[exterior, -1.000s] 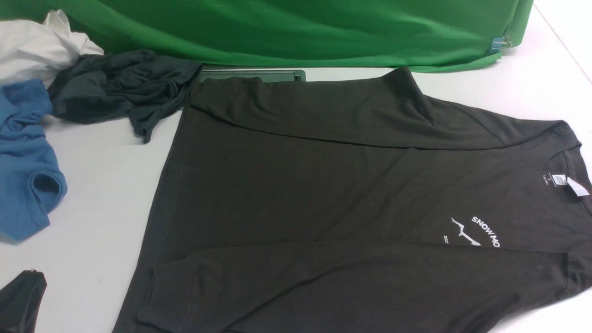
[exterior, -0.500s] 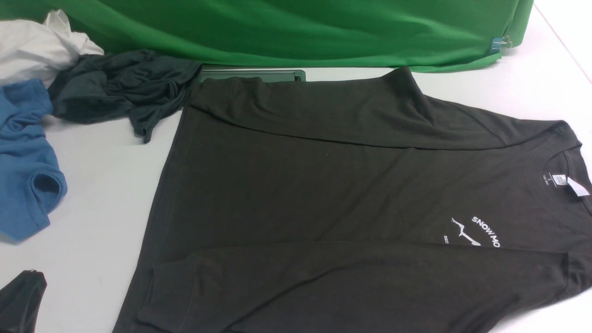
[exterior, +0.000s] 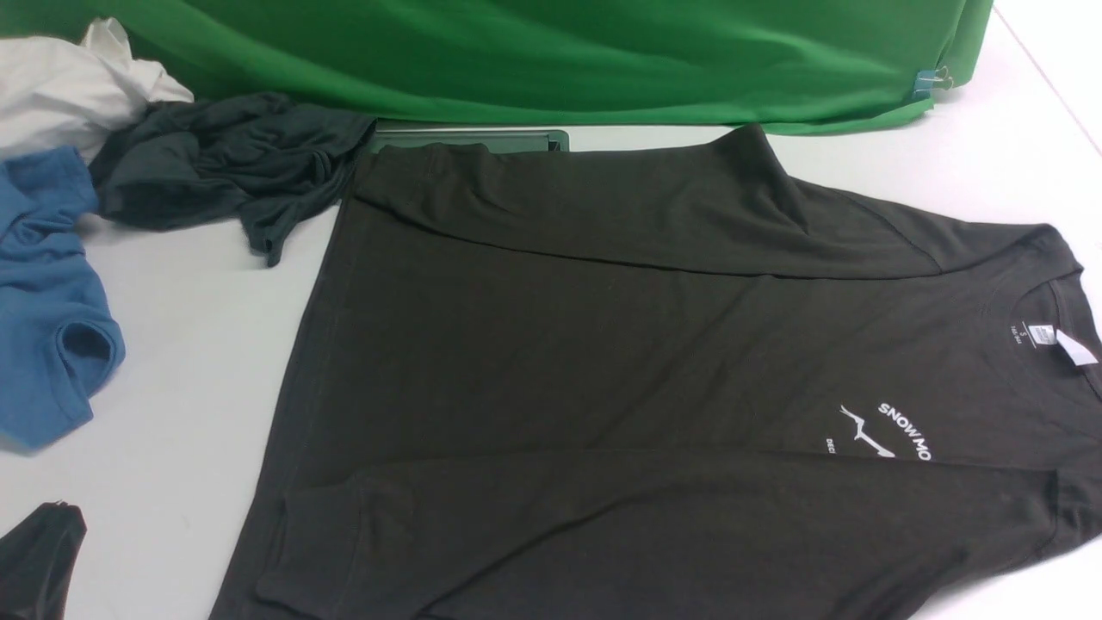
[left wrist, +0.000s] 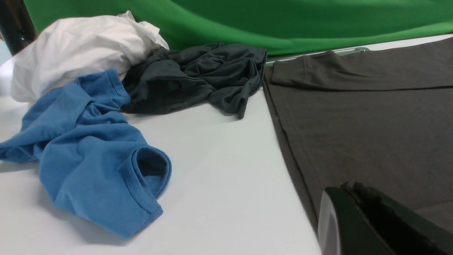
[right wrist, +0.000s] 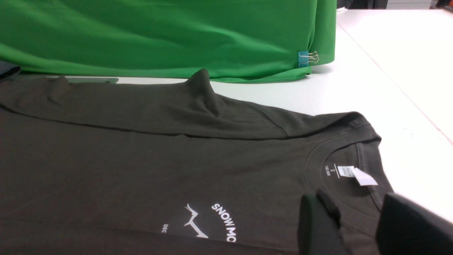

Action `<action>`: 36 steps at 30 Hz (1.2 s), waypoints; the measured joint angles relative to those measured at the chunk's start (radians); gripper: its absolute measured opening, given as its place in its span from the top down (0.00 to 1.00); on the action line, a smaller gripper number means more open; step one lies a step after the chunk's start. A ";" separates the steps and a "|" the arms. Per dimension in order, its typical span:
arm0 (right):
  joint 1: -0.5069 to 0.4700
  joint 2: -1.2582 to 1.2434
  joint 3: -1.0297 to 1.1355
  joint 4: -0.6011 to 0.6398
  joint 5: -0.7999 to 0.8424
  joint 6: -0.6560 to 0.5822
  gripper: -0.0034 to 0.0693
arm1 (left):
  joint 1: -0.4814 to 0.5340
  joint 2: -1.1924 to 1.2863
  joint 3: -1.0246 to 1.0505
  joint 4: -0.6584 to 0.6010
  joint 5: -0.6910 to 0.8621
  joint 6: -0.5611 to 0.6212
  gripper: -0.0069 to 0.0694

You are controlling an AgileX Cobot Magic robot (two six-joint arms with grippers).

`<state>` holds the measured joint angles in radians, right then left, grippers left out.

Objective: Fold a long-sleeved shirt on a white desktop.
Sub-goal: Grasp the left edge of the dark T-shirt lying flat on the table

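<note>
The long-sleeved shirt [exterior: 603, 344] lies flat on the white desktop [exterior: 189, 344], its collar to the right and both sleeves laid across the body. Its white chest print [exterior: 895, 426] and neck label [exterior: 1076, 349] show. My left gripper [left wrist: 348, 187] is shut with nothing in it; in the front view it is a dark shape [exterior: 39, 555] at the near left corner, apart from the shirt's hem. My right gripper [right wrist: 355, 203] is open well short of the collar [right wrist: 339, 152], with the shirt [right wrist: 141, 159] showing through the gap. The front view does not show it.
A blue garment [exterior: 43, 327], a dark grey-teal garment [exterior: 224, 168] and a white garment [exterior: 69, 86] are piled at the far left. A green cloth backdrop [exterior: 560, 52] hangs along the back, held by a blue clip [exterior: 930, 82]. The cable slot [exterior: 465, 138] peeks out behind the shirt.
</note>
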<state>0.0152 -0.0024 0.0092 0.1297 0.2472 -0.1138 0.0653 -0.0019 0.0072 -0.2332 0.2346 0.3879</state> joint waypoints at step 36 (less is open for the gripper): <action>0.000 0.000 0.000 0.000 0.000 0.000 0.62 | -0.070 0.719 -0.643 -0.390 0.557 0.165 0.88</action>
<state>0.0152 -0.0024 0.0092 0.1297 0.2472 -0.1138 -0.0048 0.7172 -0.6360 -0.6230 0.7916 0.5532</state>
